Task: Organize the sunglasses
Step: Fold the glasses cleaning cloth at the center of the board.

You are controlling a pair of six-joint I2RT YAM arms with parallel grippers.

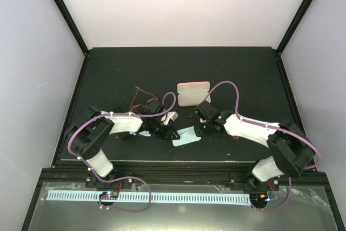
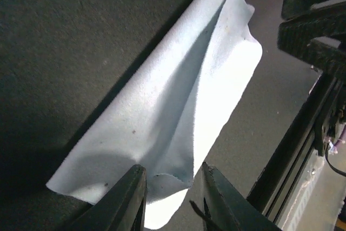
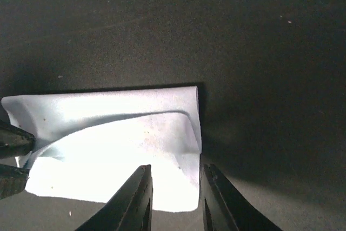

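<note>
The amber-brown sunglasses lie on the black table, behind my left arm. I cannot make out the red pair. A pale blue cloth lies folded between my two grippers. My left gripper is open at the cloth's left end. In the left wrist view, a cloth corner sits between the spread fingers of that gripper. My right gripper is open at the cloth's right end. In the right wrist view that gripper straddles the cloth's right edge.
An open pink case lies behind the cloth at mid table. The table's front rail runs just beside the cloth. The right gripper's fingers show at the cloth's far end in the left wrist view.
</note>
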